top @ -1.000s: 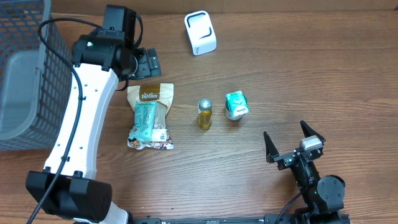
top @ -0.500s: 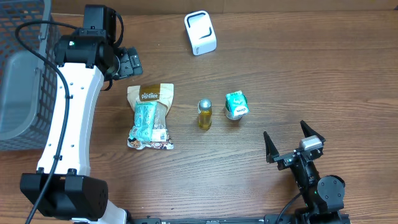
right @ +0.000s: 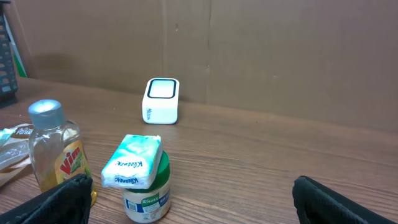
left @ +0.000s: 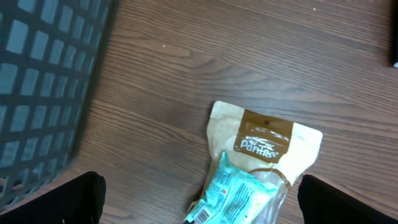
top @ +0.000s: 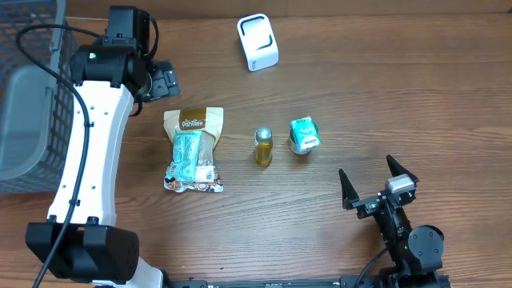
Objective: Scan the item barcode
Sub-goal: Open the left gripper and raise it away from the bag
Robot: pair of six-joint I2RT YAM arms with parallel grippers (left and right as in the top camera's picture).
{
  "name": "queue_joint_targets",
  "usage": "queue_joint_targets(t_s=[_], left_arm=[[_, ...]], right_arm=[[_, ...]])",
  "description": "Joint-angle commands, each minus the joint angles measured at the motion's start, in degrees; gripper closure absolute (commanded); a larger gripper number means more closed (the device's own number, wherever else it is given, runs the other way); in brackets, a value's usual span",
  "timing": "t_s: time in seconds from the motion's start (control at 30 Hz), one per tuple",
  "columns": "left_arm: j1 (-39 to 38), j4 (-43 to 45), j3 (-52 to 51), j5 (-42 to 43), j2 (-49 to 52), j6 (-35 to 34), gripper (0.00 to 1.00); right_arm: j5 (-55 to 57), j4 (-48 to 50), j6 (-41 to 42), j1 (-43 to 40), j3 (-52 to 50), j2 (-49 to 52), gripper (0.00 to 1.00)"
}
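Two claws are in view. Both have their fingers spread wide apart, and both hold nothing.

The left claw (top: pixel 164 80) hangs above the brown wooden counter (top: pixel 360 96). A snack bag (left: pixel 261 162) lies flat on the counter just below this claw. The bag's brown top end is nearer the claw than its blue part. A grey basket (left: pixel 43 81) stands off to one side of this claw.

The right claw (top: pixel 373 182) sits low near the counter's edge and points across it. Ahead of this claw stands a small white jar (right: pixel 146 202) with a green lid. A tissue pack (right: pixel 132 163) rests on top of the jar. A bottle (right: pixel 56 155) of yellow liquid with a silver cap stands just beside the jar, to its left, not touching it. Farther off, past the jar, stands a white scanner (right: pixel 161 99). All three are well apart from the right claw.
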Motion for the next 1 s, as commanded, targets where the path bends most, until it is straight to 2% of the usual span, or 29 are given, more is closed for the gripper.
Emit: queue_joint_targets(t_s=[0.0,0.57,0.97], left_arm=[[1.2,-0.1,1.0,-2.1,-0.2,-0.7,0.0],[5.4,0.1,1.0,-0.4,1.4,-1.5,0.0],[5.7,-1.8,1.0,-2.5,9.6,-1.5,0.0]], right_arm=[[0.7,0.1,-0.1,0.2,-0.6,-0.4,0.0],[0.7,0.1,-0.1,0.2,-0.6,-0.4,0.0],[0.7,0.1,-0.1,0.2,-0.6,-0.4,0.0]])
